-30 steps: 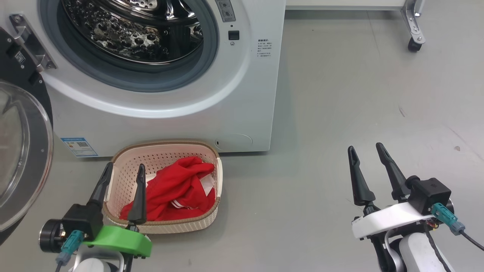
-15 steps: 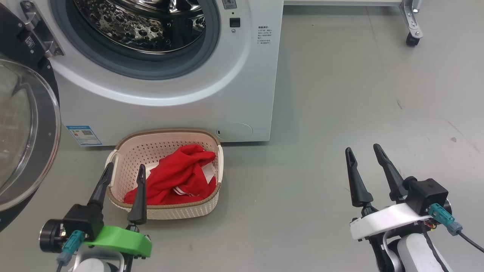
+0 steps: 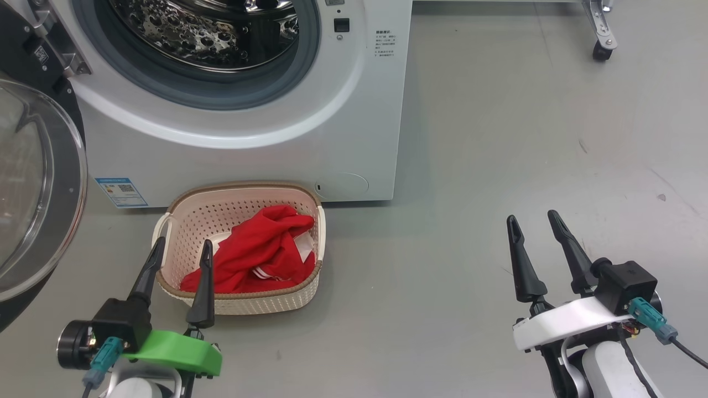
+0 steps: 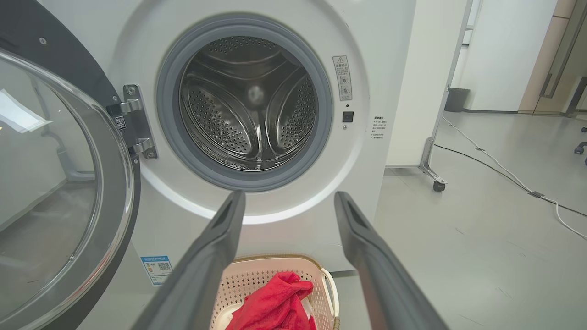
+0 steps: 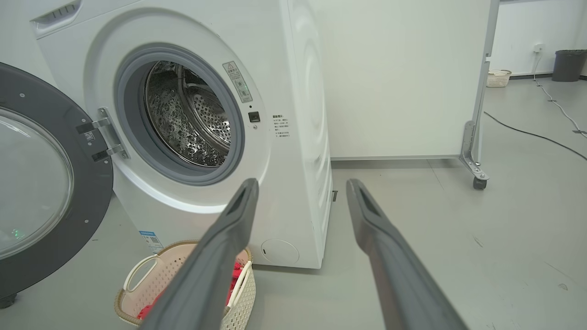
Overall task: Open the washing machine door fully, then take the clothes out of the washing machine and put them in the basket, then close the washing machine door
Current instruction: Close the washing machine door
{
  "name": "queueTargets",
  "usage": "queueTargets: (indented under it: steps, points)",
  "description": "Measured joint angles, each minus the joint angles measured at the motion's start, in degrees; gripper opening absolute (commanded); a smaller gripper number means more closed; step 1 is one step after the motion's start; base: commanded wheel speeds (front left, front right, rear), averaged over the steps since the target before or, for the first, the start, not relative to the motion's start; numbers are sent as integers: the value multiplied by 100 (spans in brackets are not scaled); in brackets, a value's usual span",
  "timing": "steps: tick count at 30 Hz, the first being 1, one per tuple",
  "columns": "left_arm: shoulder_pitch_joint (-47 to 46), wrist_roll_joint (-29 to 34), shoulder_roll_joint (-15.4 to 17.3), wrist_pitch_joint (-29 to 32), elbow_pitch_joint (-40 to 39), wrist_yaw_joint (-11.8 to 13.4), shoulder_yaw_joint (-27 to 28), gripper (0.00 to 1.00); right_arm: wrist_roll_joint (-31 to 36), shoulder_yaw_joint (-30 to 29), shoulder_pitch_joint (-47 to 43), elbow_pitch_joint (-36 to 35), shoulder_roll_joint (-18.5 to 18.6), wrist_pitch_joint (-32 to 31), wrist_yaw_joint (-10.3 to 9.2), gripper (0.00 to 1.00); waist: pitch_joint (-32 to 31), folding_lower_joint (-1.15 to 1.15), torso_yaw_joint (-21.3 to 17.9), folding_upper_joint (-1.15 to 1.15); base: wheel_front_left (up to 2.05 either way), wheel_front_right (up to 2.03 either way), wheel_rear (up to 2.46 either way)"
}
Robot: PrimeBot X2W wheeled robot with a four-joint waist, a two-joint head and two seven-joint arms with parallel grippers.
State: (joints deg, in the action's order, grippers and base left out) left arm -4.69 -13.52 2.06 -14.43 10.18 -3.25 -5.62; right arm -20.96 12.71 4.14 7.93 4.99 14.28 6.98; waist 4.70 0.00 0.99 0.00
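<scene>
Open washing machine door [image 3: 33, 182] hangs at left; clothes [image 3: 260, 249] lie in basket [image 3: 238, 186] just beside washing machine [image 3: 249, 149] front. Fingers spread, both empty: left gripper [image 3: 183, 243] at basket's near-left rim, right gripper [image 3: 532, 216] over open floor [image 3: 470, 166] at right.

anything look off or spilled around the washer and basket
Nothing stands out. The clothes lie bunched inside the basket, none on the floor; the drum looks empty, and the door simply hangs open.
</scene>
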Motion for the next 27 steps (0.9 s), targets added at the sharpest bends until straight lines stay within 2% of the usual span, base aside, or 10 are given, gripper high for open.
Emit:
queueTargets:
  steps: [27]
  points:
    - [0, 0, 0, 0, -30, 43, -5, 100, -1, -23, 1, 3, -16, 0, 0, 100, 17, 0, -14, 0, 0, 0, 0]
